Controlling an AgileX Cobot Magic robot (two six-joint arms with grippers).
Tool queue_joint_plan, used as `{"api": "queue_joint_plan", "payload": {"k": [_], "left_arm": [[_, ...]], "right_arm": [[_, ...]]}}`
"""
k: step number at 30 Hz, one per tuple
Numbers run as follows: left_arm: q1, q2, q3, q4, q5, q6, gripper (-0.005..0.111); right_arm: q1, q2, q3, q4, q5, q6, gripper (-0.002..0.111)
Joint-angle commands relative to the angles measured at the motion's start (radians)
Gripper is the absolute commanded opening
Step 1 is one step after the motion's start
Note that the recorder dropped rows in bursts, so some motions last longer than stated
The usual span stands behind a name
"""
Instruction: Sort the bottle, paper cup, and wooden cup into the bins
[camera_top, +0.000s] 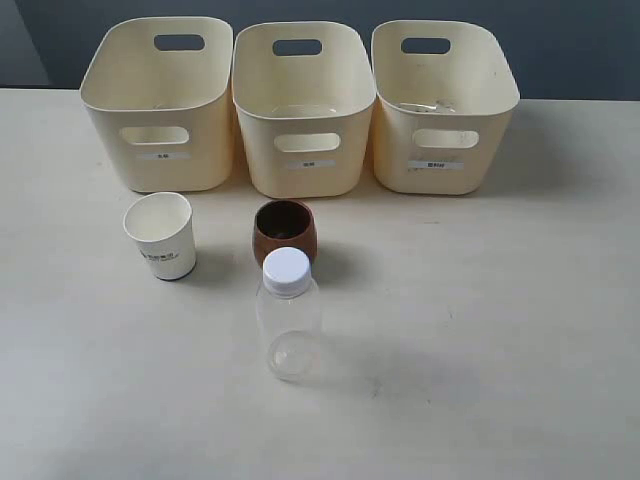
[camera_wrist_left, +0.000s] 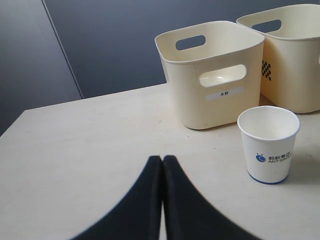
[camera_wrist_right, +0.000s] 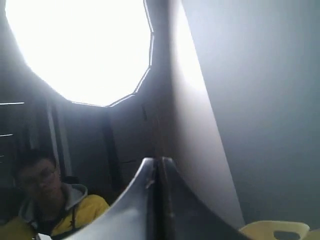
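Sorting has not begun, as far as I can judge: all three items stand on the table (camera_top: 520, 330) in front of the bins, and neither arm shows in the overhead view.

My left gripper (camera_wrist_left: 162, 159) is pressed shut with nothing between its fingers, hovering low over the table and pointed at bare table to the left of the paper cup (camera_wrist_left: 269, 144), which stands upright just in front of the left bin (camera_wrist_left: 212, 72). My right gripper (camera_wrist_right: 157, 161) is likewise shut and empty, but its camera is aimed up at a bright lamp (camera_wrist_right: 80, 47) and a person in a yellow jacket (camera_wrist_right: 47, 205), so that arm looks well away from the work.

From overhead, the paper cup (camera_top: 161, 236) sits nearest the left bin (camera_top: 160, 100). The wooden cup (camera_top: 285, 232) stands upright in front of the middle bin (camera_top: 303, 105). The bottle (camera_top: 287, 315), capped and upright, stands just in front of the wooden cup, on the side away from the bins; from this angle I cannot tell whether the two touch.

The left and middle bins look empty where I can see into them. The right bin (camera_top: 443, 100) seems to hold something clear at the bottom, but I cannot make it out. Each bin has a front label, too small to read overhead.

All three placements remain to be done.
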Motion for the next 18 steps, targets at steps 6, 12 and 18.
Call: {"api": "queue_joint_plan", "payload": {"k": [6,12,18], "left_arm": [[-0.003,-0.005,0.001,-0.003,-0.001,-0.002,0.0],[-0.003,-0.005,0.001,-0.003,-0.001,-0.002,0.0],[-0.003,-0.005,0.001,-0.003,-0.001,-0.002,0.0]], "right_arm": [[-0.004,0.084,-0.067,0.004,-0.248,-0.056,-0.001],[-0.004,0.152,-0.067,0.006,-0.034,-0.056,-0.001],[-0.004,0.326,-0.123,0.019,-0.043,-0.056,-0.001]]}}
